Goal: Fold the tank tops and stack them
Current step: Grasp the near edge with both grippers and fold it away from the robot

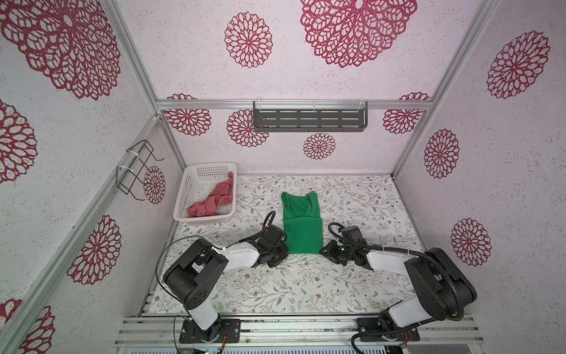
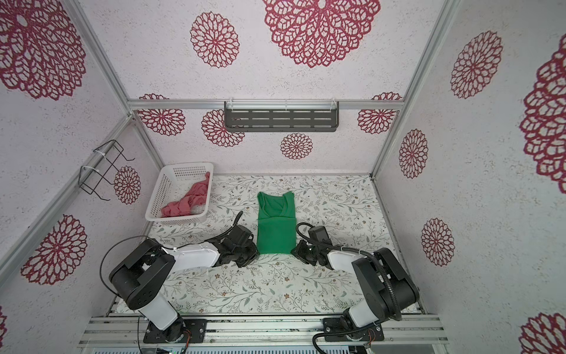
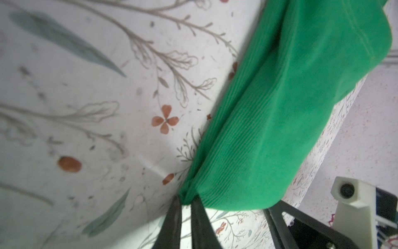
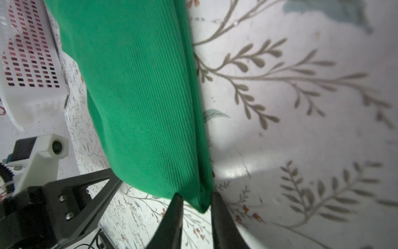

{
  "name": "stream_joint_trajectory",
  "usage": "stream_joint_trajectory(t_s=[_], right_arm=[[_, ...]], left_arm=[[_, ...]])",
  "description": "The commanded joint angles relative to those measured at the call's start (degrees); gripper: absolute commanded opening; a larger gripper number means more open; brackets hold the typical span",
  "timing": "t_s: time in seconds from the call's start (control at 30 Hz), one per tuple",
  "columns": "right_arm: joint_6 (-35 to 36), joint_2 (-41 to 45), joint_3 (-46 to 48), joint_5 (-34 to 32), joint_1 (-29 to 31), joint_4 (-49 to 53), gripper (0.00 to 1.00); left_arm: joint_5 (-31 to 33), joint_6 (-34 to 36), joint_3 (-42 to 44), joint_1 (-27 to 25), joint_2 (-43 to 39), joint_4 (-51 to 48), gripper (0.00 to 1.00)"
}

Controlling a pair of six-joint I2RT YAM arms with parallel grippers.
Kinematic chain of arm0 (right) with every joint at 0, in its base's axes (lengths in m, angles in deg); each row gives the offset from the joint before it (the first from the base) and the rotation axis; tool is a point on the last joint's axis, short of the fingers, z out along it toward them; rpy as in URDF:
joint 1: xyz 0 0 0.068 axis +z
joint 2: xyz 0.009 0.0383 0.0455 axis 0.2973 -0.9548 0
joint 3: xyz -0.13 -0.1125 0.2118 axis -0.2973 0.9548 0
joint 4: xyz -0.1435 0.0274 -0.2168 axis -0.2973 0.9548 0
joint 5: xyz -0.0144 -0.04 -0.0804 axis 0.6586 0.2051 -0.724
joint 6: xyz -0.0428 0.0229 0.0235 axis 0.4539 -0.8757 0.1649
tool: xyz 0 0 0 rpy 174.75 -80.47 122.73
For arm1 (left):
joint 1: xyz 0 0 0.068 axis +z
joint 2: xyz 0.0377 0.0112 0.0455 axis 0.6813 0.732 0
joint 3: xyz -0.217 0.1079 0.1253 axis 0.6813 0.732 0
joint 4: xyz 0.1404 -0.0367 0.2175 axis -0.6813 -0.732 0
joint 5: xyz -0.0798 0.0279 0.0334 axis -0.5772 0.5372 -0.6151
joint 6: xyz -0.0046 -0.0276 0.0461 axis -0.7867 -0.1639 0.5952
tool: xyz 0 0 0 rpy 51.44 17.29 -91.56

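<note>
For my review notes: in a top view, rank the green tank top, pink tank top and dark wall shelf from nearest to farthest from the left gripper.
1. green tank top: near corner pinched in the jaws of the left gripper.
2. pink tank top: in the white basket, far left.
3. dark wall shelf: mounted up at the far back.

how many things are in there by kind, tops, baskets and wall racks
tank tops: 2 (green tank top, pink-red tank top)
baskets: 1 (white basket)
wall racks: 2 (dark slotted shelf, black wire rack)
total: 5
</note>
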Motion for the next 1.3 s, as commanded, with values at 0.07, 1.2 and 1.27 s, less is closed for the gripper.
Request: stream_joint_trajectory(t_s=[0.07, 1.2, 1.27], right_arm=[[2.11, -0.69, -2.01, -0.82, 0.37, 3.71, 0.10], [13.62, 18.81, -21.04, -7.38, 3.49, 43.84, 0.00], [15.35, 16.80, -24.04, -8.30, 3.23, 44.29, 0.00]], left_arm=[[1.88, 0.85, -1.27, -0.42, 1.29, -3.96, 0.00], [14.88, 13.87, -23.66, -4.41, -14.45, -38.58, 0.00], [14.79, 15.90, -25.10, -3.03, -13.28, -37.91, 0.00]])
